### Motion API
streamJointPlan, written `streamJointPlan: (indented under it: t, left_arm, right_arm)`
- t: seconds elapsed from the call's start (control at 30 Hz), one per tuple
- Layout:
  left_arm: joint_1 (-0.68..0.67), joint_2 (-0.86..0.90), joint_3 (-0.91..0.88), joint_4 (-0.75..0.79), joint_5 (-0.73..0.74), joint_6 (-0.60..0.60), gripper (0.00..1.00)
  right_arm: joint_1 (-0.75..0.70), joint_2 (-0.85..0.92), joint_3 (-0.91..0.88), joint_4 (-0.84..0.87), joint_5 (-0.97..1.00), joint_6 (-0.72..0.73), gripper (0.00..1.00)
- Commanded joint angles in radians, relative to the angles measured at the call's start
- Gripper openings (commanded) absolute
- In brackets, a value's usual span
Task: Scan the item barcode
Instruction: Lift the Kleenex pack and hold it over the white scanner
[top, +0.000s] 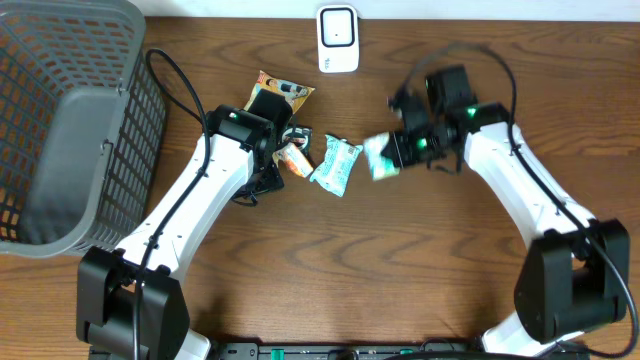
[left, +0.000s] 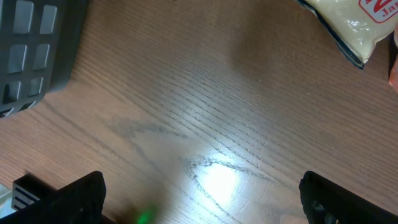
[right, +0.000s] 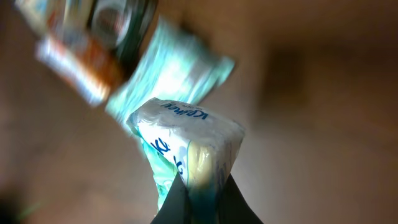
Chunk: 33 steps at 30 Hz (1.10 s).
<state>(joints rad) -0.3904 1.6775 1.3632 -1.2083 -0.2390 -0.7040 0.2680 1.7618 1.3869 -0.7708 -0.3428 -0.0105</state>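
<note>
Basket (top: 60, 130): grey, far left of worktop (top: 340, 270), nothing to do w/ this step.
Left arm: fingers (left: 205, 193) wide apart, holding nothing, hovering over bare wood by the snack pile.
Snack pile: orange-and-black bag (top: 278, 96) at back, small orange pack (top: 293, 158) just beside it, teal pack (top: 336, 165) lying flat at centre.
Scanner (top: 338, 39): white unit at back edge, centre, well apart from both arms.
Held item: pale green-white pack (top: 380, 157), lifted off the worktop, just right of the teal pack.
Right arm: fingers (right: 199, 202) clamped on the held pack's bottom edge; wrist view shows it pinched tight, blurry tho.
Step, my read: pick-up done, carry to scanner is in hand.
Barcode: can't tell which face has it, too blurred.
Next move calls for: swing the pack back toward the scanner, turn barcode side to its window, hold steady close in.
Risk: thin edge grip, pack could twist or slip during the turn.
</note>
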Motion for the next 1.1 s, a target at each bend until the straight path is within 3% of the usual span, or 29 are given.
streamJointPlan:
  t: [0.0, 0.23, 0.47, 0.73, 0.9, 1.07]
  left_arm:
    - [0.003, -0.005, -0.006, -0.006, -0.016, -0.008, 0.98]
    - [0.003, -0.005, -0.006, -0.006, -0.016, -0.009, 0.98]
    - [0.003, -0.005, -0.006, -0.006, -0.016, -0.009, 0.98]
    - [0.003, -0.005, -0.006, -0.006, -0.016, -0.009, 0.98]
    - [0.003, -0.005, -0.006, -0.006, -0.016, -0.008, 0.98]
    - [0.003, -0.005, -0.006, -0.006, -0.016, -0.009, 0.98]
  right_arm:
    - [0.047, -0.009, 0.09, 0.013, 0.266, -0.022, 0.01]
    - [0.099, 0.051, 0.231, 0.211, 0.353, -0.11, 0.01]
    - [0.106, 0.282, 0.503, 0.285, 0.446, -0.177, 0.01]
    - [0.13, 0.583, 0.859, 0.379, 0.586, -0.453, 0.01]
    - [0.16, 0.665, 0.878, 0.513, 0.591, -0.718, 0.01]
    - [0.191, 0.713, 0.878, 0.559, 0.648, -0.859, 0.01]
